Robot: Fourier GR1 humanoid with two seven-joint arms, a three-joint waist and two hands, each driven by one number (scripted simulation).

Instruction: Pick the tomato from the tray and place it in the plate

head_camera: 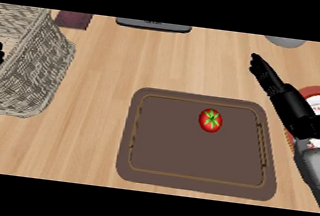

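That round red tomato (211, 120) looks soft and slippery; cup its sides. Your right hand (299, 117) has straight, empty fingers (265, 75).

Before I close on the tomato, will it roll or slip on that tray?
It probably rolls: the tomato looks round and sits alone on the flat tray, with nothing bracing it. Its smooth skin may be slippery. The tray's raised rim should stop it.

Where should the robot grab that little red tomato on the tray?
Probably grip the round red tomato around its middle, coming from above on the right: it sits alone, stem up, on the flat brown tray, nearest the open right hand.
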